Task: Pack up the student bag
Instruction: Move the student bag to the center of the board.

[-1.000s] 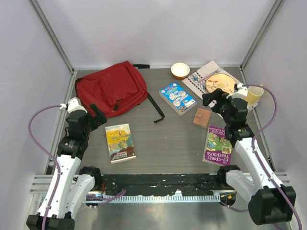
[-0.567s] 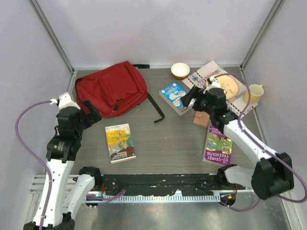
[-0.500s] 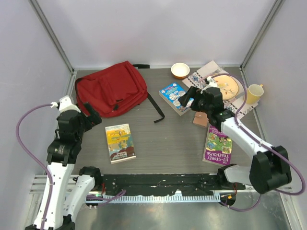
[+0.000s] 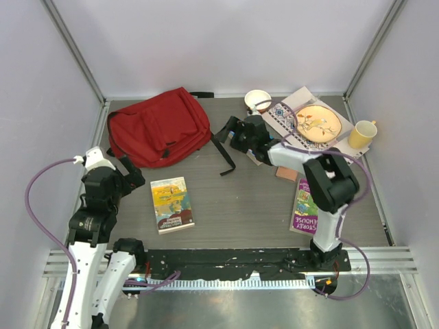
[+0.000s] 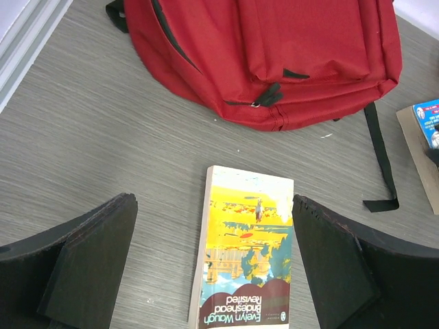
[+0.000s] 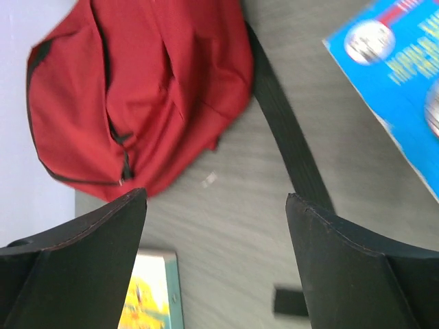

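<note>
Soft red fabric student bag point(image 4: 159, 129) lies flat on the far left part of the grey wood-grain bench point(image 4: 260, 205). Its black strap point(image 4: 223, 152) trails off the bag's right side.

A yellow-covered paperback point(image 4: 171, 204) lies on the near side of the bag, apart from it. A blue-covered book point(image 6: 398, 75) lies right of the bag, beyond the strap; in the top view it is largely hidden under the right arm.

Tools:
- The left tool point(image 5: 212, 205) has its fingers wide apart and empty, and hovers over the yellow paperback on the near side of the bag.
- The right tool point(image 6: 214, 205) has its fingers wide apart and empty, above the strap just right of the bag. The wrist view is blurred.
</note>
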Robot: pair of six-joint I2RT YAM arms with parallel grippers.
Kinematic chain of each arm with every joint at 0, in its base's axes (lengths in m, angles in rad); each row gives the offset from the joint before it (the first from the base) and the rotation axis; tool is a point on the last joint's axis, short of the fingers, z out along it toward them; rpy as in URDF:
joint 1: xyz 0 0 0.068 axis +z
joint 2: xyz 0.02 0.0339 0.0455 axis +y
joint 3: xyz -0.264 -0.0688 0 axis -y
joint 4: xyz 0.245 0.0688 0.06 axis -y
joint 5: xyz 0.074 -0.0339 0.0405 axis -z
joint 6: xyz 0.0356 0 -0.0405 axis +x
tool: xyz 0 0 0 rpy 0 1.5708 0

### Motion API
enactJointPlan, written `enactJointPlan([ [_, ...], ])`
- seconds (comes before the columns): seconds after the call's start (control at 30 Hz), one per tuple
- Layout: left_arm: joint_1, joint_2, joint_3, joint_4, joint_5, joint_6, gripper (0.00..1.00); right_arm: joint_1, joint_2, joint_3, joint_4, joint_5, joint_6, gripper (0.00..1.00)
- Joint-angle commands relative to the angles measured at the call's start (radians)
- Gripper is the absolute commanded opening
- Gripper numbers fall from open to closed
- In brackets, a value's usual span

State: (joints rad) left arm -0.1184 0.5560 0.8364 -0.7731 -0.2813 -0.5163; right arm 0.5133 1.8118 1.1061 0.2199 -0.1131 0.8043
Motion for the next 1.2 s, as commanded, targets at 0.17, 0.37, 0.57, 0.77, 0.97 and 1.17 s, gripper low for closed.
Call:
enactJointPlan([
  [0.17, 0.054, 0.013, 0.006, 0.018, 0.040, 0.007, 1.00, 0.048, 0.348, 0.391, 0.093, 0.039, 0.049, 0.86],
  [0.37, 0.197, 0.018, -0.011, 0.058, 0.180, 0.022, 1.00, 0.059, 0.491, 0.569, 0.052, 0.066, 0.038, 0.86],
  [0.57, 0.240, 0.030, -0.016, 0.066, 0.218, 0.027, 1.00, 0.067, 0.572, 0.655, 0.036, 0.081, 0.065, 0.86],
  [0.77, 0.240, 0.027, -0.019, 0.067, 0.223, 0.027, 1.00, 0.071, 0.639, 0.721, 0.030, 0.035, 0.091, 0.81],
  [0.97, 0.243, 0.038, -0.019, 0.066, 0.223, 0.027, 1.00, 0.076, 0.633, 0.683, 0.055, 0.021, 0.096, 0.65],
  [1.17, 0.243, 0.047, -0.019, 0.064, 0.241, 0.033, 1.00, 0.076, 0.612, 0.679, 0.062, -0.017, 0.087, 0.29],
])
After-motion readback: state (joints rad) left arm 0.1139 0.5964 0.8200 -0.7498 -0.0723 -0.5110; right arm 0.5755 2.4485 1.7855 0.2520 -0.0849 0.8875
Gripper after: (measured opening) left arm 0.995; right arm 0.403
